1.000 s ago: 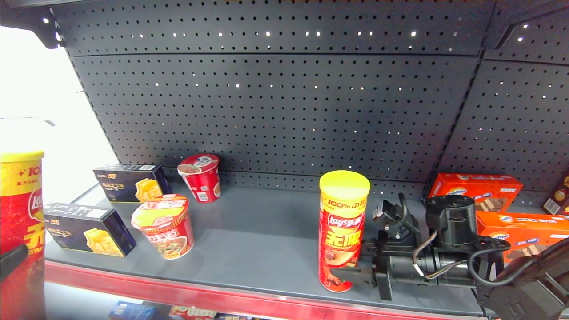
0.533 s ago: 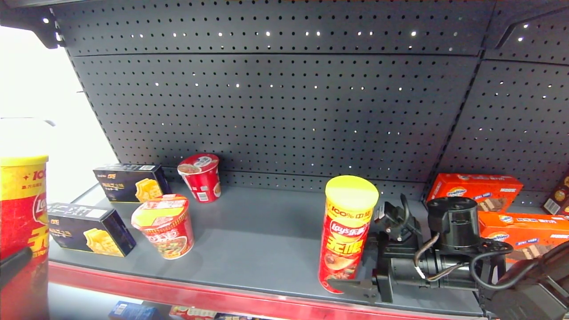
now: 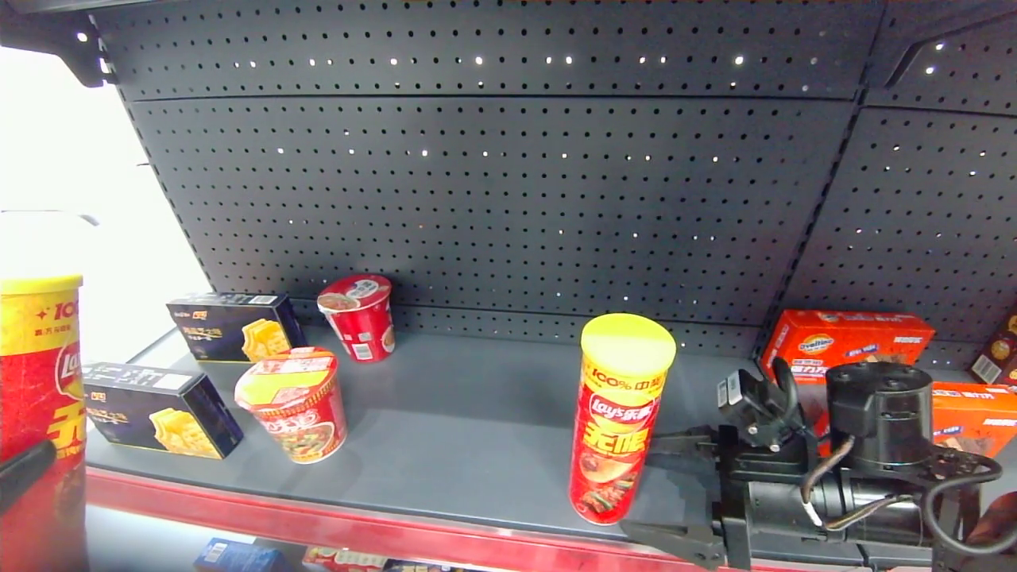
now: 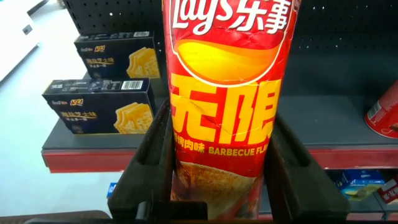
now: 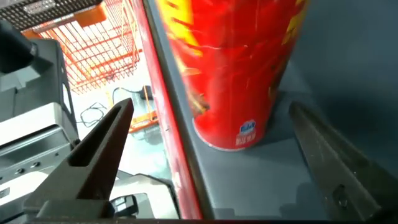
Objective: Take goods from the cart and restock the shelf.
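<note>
shelf can: the yellow-lidded chip can, call it the shelf can [image 3: 624, 421], stands upright on the shelf [image 3: 461, 413] close to the red front edge, about 4 o'clock from the middle of the head view.
right gripper: the right gripper [image 3: 642, 483] sits low at 3 o'clock of the shelf can, jaws spread wide and gripping nothing. In its wrist view the can's base stands out by the fingertips with a gap on either side, so no contact there.
held can: a second can of the same kind, the held can [image 4: 227, 74], is upright too. In the head view it's way over at the 9 o'clock edge, out in front of the shelf's left end.
left gripper: the left gripper [image 4: 221, 118] is clamped on the held can's lower half, one finger pressed on each side.
cups: two red noodle cups at roughly 9 o'clock of the shelf can. The front cup [image 3: 294, 405] is near the edge, and the back cup [image 3: 359, 318] is at 1 o'clock of it, up by the pegboard [image 3: 493, 199].
dark boxes: the front box [image 3: 159, 409] is at 9 o'clock of the front cup, and the back box [image 3: 234, 326] at 9 o'clock of the back cup. Both lie flat near the shelf's left end.
orange boxes: the far orange box [image 3: 850, 342] is at 2 o'clock of the shelf can, and the near orange box [image 3: 973, 409] at 3 o'clock, partly behind the right arm.
cart: the orange wire cart [image 5: 93, 43] is down below the shelf front in the right wrist view.
</note>
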You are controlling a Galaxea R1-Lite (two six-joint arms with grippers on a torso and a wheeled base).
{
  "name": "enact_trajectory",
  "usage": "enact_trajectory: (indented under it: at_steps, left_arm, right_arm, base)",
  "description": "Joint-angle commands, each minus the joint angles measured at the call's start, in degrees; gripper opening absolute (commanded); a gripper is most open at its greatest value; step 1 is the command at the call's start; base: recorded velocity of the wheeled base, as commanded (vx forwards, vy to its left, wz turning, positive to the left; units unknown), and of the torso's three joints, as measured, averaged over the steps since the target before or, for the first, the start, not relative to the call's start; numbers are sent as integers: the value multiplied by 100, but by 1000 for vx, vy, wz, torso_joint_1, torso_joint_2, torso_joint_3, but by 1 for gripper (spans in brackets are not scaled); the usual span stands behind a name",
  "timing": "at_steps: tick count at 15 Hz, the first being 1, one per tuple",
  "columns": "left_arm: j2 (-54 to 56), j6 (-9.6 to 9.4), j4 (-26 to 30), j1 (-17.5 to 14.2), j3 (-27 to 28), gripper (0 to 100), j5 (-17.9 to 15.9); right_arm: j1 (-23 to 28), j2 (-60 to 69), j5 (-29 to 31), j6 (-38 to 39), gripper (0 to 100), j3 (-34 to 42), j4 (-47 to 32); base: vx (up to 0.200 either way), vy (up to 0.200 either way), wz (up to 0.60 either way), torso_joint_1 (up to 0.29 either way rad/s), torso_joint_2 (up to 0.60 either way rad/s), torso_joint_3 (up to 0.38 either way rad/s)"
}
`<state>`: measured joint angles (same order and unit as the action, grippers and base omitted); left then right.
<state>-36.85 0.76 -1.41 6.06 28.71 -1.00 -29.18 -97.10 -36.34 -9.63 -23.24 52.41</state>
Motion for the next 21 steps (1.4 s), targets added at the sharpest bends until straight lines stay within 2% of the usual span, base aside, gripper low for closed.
enact_trajectory:
  at_steps: [1,7,9,12,13,15,16,17,19,21]
  left_arm:
    - [3,4,1,1,-6,0,-6]
    - [126,4,36,1,-94,0,91]
    - [240,4,54,1,-137,0,126]
    - [319,4,54,1,-155,0,126]
    - [319,4,54,1,-146,0,126]
    - [372,4,54,1,-146,0,126]
    - [442,4,54,-8,-164,0,126]
    - [495,4,62,1,-173,0,161]
    - [600,-14,54,1,-261,0,302]
    - [679,-40,54,1,-261,0,408]
  right_arm:
    - [44,516,4,14,100,161,-46]
    - [255,1817,751,198,100,223,-231]
    - [238,2178,1560,286,100,249,-231]
    - [387,2810,2360,629,100,566,-240]
    - [493,2977,2456,629,100,654,-266]
    - [572,3610,3010,629,100,803,-714]
    - [598,4085,3493,638,100,821,-1259]
    - [756,4287,3643,647,100,856,-1382]
    - [1477,4682,3652,726,100,1005,-1400]
    - [1758,5034,3652,928,100,1199,-1409]
  base:
    - [0,0,0,0,0,0]
    - [0,0,0,0,0,0]
    - [0,0,0,0,0,0]
    - [0,0,0,0,0,0]
    - [0,0,0,0,0,0]
    - [0,0,0,0,0,0]
    - [0,0,0,0,0,0]
    - [0,0,0,0,0,0]
    - [0,0,0,0,0,0]
    - [0,0,0,0,0,0]
